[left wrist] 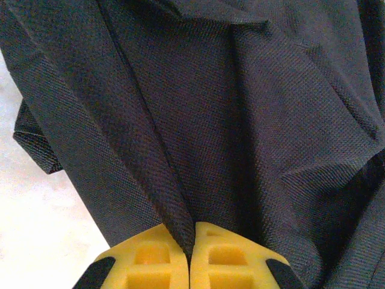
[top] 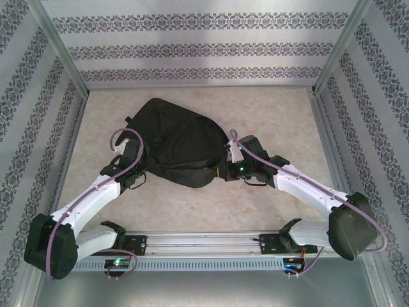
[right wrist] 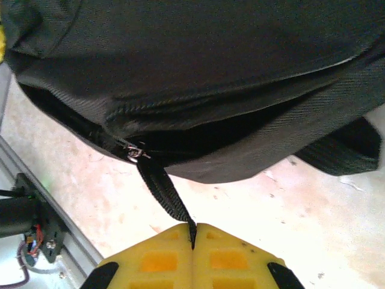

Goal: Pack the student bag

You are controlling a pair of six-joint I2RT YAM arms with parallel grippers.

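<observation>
The student bag (top: 176, 144) is a large black fabric backpack lying flat in the middle of the table. My left gripper (top: 132, 167) is at its left edge. In the left wrist view its yellow fingers (left wrist: 150, 265) are shut on a raised fold of the bag's fabric (left wrist: 180, 223), and the gripper (left wrist: 191, 244) has a slight gap between the tips. My right gripper (top: 227, 167) is at the bag's near right corner. It (right wrist: 194, 236) is shut on the black zipper pull strap (right wrist: 162, 186), which runs taut up to the metal slider (right wrist: 136, 152). The zipper seam beside the slider gapes dark.
The beige tabletop (top: 268, 109) is walled by patterned panels and metal posts (top: 61, 48). The arms' mounting rail (top: 204, 246) runs along the near edge. A black strap end (right wrist: 346, 147) of the bag lies on the table to the right.
</observation>
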